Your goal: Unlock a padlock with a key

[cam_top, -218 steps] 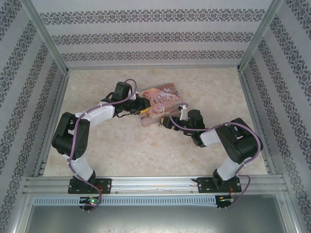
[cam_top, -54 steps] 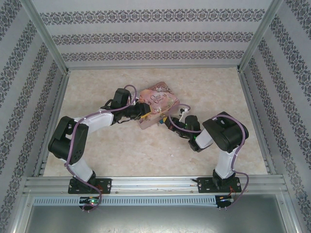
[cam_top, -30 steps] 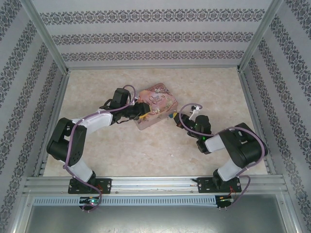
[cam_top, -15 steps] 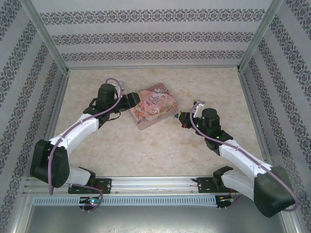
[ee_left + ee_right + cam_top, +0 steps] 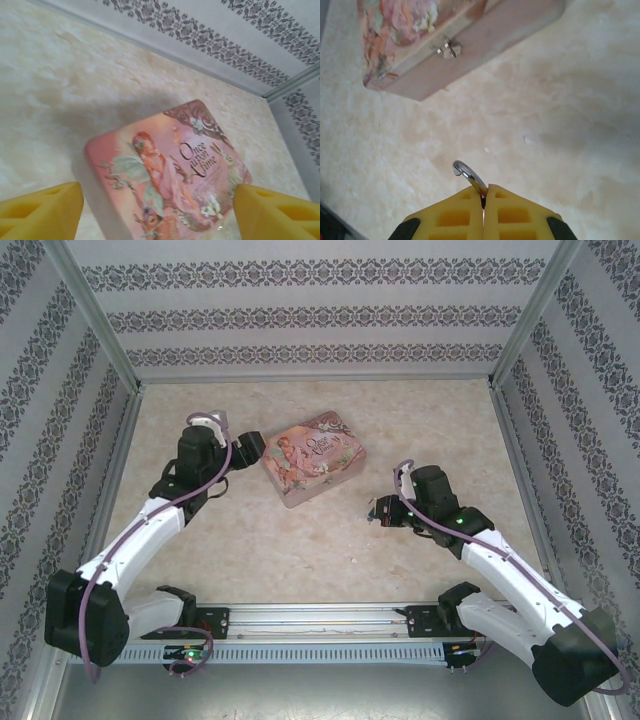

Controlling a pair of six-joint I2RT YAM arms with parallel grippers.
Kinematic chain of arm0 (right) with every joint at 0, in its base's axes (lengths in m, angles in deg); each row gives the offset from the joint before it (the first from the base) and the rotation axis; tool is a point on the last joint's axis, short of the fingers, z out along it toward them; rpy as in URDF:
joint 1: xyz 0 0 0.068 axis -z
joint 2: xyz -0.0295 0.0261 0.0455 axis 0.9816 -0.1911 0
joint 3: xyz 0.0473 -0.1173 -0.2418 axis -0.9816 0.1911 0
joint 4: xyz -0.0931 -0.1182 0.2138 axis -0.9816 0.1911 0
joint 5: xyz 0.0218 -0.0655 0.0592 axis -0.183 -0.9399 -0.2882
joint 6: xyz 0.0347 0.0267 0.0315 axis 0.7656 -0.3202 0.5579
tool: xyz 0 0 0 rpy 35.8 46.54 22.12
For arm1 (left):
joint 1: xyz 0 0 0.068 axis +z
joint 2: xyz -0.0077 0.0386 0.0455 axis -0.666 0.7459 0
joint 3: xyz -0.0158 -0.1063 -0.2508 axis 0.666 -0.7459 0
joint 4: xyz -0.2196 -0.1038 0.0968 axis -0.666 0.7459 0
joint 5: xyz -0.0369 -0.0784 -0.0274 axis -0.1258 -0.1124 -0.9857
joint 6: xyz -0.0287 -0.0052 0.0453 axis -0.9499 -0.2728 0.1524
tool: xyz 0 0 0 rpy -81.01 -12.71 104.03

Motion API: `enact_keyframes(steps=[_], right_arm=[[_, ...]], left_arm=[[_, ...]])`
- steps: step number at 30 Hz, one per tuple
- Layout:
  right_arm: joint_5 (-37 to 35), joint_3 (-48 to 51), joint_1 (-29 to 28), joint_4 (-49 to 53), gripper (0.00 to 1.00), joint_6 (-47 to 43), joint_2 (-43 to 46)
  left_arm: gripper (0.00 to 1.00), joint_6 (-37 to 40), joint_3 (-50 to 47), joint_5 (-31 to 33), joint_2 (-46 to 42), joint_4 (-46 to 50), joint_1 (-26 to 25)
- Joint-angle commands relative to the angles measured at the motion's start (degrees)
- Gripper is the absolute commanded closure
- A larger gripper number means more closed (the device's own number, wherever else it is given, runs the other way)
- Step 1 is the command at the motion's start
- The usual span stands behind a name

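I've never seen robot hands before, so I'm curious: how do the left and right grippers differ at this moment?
The left gripper has its fingers wide apart and holds nothing. The right gripper has its fingers pressed together on the padlock, whose silvery shackle pokes out between them. The left gripper faces the pink tin's lid, while the right gripper is over bare table, apart from the tin. Both have yellow fingers.

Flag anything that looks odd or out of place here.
The padlock is off the tin: its shackle pokes out, hooked and seemingly open, from the shut right gripper, away from the tin's bare latch. The tin lies askew.
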Motion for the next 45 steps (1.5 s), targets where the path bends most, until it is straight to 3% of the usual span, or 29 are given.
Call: enact_keyframes(steps=[1,13,33,45], right_arm=[[-0.1,-2.6,-1.1,8.0,1.0,0.4,0.2],[0.9,-1.9,-4.6,11.8,1.0,2.5,-6.4],[3.3,0.4,-7.1,4.0,1.0,1.6,-21.9],[3.5,0.9,-7.2,2.2,1.0,1.5,-24.7]], left_arm=[[0.18,5.2,-1.8,5.6,-2.6,-1.0,1.1],[0.11,7.4,-6.4,9.2,-7.5,-3.7,2.4],[0.11,6.9,-8.0,9.3,-9.4,-2.9,3.1],[0.11,6.7,-7.9,9.3,-9.8,-2.6,3.1]])
